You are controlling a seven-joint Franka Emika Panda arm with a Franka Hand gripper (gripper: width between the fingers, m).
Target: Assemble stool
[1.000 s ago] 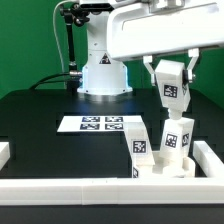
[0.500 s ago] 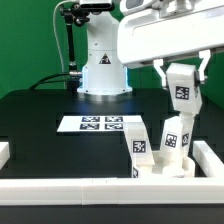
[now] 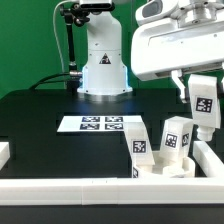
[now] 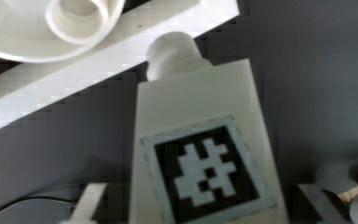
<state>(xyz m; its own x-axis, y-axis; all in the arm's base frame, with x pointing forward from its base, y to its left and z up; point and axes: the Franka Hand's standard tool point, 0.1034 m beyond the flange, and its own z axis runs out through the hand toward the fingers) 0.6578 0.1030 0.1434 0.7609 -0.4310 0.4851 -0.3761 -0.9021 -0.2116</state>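
Note:
My gripper hangs at the exterior view's right, shut on a white blocky stool leg with a black-and-white tag, held off the table. In the wrist view that leg fills the middle between my fingers, peg end pointing away. Below and to the exterior view's left of it, the round seat lies near the front right corner with two legs standing up from it, one tilted and one upright. A rounded white stool part shows beyond a rail in the wrist view.
The marker board lies flat mid-table. White border rails run along the front, the right side and the left. The robot base stands at the back. A rail crosses the wrist view diagonally.
The arm has carried the held leg toward the exterior view's right and a little lower, from above the seat's upright leg to beside it. The grip is unchanged.

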